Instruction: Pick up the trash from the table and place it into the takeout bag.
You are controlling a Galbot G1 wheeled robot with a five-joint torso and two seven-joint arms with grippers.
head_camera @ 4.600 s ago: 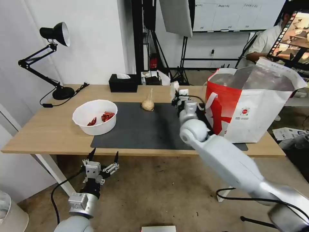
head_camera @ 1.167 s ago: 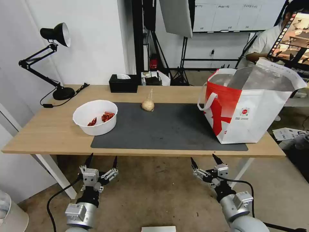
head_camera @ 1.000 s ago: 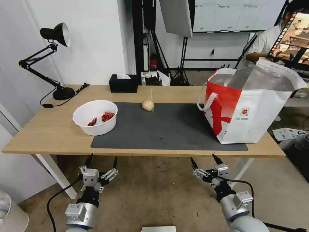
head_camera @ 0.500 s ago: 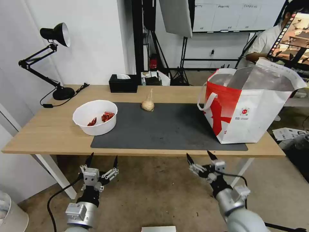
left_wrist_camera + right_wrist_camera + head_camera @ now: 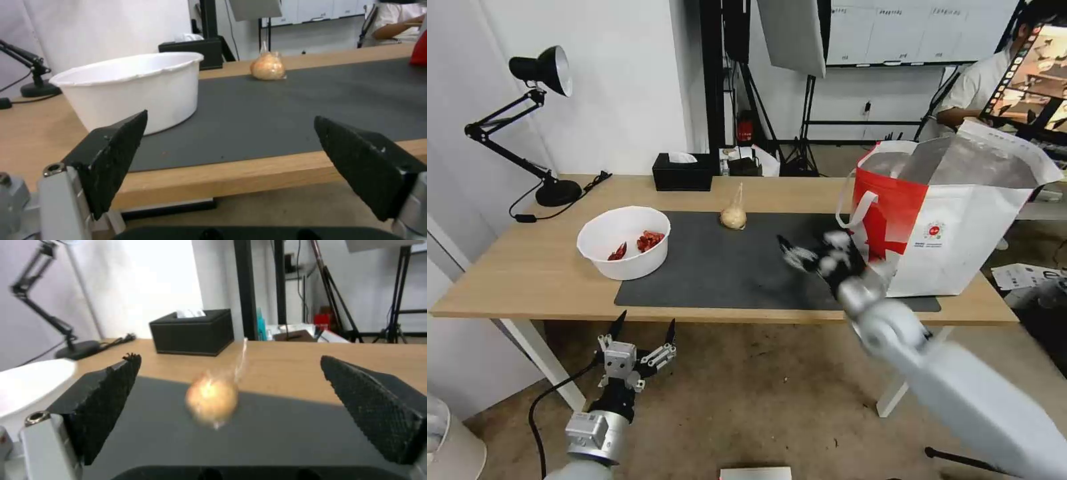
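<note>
On the light-wood table (image 5: pixel 527 267) lies a dark grey mat (image 5: pixel 727 273). A white bowl of red shells (image 5: pixel 624 250) stands at the mat's left end. A small knotted beige-filled bag (image 5: pixel 734 217) sits at the mat's far edge. The white-and-red takeout bag (image 5: pixel 960 227) stands open at the right end. My right gripper (image 5: pixel 808 243) hovers open and empty over the mat, just left of the takeout bag; its wrist view faces the knotted bag (image 5: pixel 212 400). My left gripper (image 5: pixel 646 319) hangs open in front of the table's front edge, facing the bowl (image 5: pixel 133 90).
A black desk lamp (image 5: pixel 540 73) stands at the table's far left corner. A black tissue box (image 5: pixel 682 173) sits at the back edge, behind the knotted bag. Light stands and cables fill the floor behind the table.
My right arm has swung up from in front of the table's front edge to above the mat, near the takeout bag. The left arm has barely moved.
</note>
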